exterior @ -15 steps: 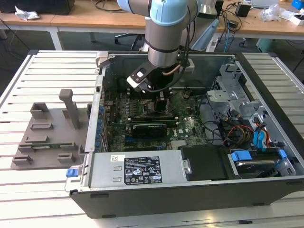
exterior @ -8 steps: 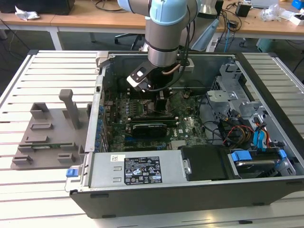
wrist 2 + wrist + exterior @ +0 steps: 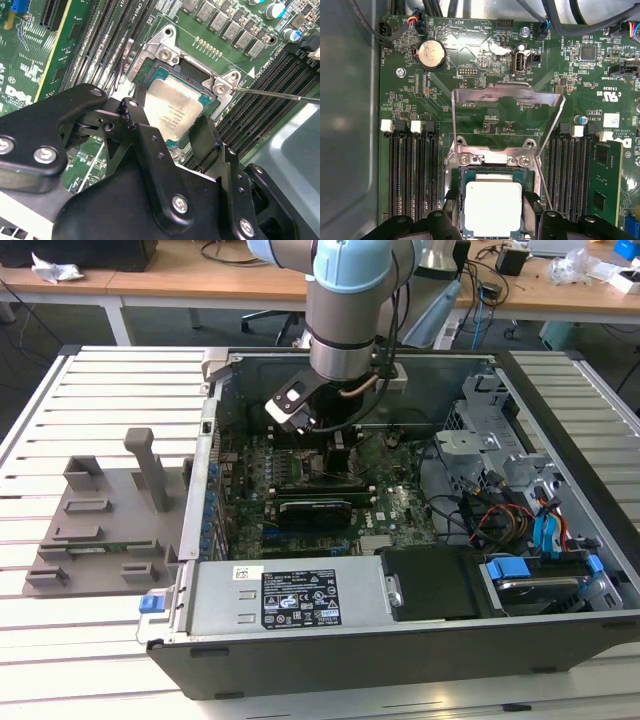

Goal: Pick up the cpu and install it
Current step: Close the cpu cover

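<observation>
Second wrist view: the cpu (image 3: 175,107) lies silver face up inside the socket (image 3: 167,50), its edges running parallel to the metal frame. My gripper (image 3: 167,117) straddles it, with the fingers (image 3: 134,116) part open and not yet pressed on two opposite edges. That leaves the top and the contact side untouched. I judge this the lead-up to a side pinch chosen to keep the chip level over the contacts.

I cannot tell whether the chip is fully seated or a hair above the socket floor.

First wrist view: the load plate (image 3: 485,96) stands hinged up and away from the socket, which leaves the opening free for a straight descent. Memory slots (image 3: 412,170) flank the socket on both sides, so the fingers have little room.

Exterior view: the arm (image 3: 350,310) reaches down into the open computer case (image 3: 400,640), over the motherboard (image 3: 390,510).
</observation>
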